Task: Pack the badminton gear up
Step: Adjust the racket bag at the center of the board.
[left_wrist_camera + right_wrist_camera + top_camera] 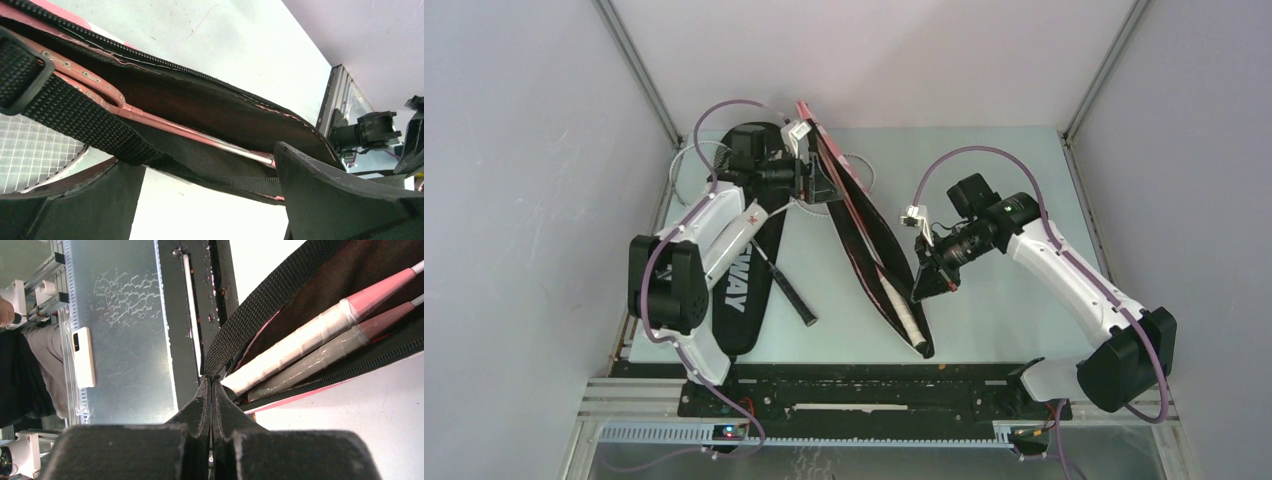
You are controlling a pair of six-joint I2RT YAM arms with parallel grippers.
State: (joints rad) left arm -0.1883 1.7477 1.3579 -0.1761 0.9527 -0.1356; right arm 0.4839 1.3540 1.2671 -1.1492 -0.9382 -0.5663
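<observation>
Pinching the black webbing strap [265, 307] of the pink fabric racket cover [879, 250] lying diagonally across the pale bench [1004, 330], the right jaws are clamping tight while the left jaws are gaping empty at its head end, where I'd regrip before zipping.

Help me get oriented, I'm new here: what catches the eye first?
The pink racket cover lies unzipped diagonally across the table, two white-gripped racket handles showing inside. The right gripper, jaws shut, pinches its black strap at the handle end; the left gripper stands open at the head end.
</observation>
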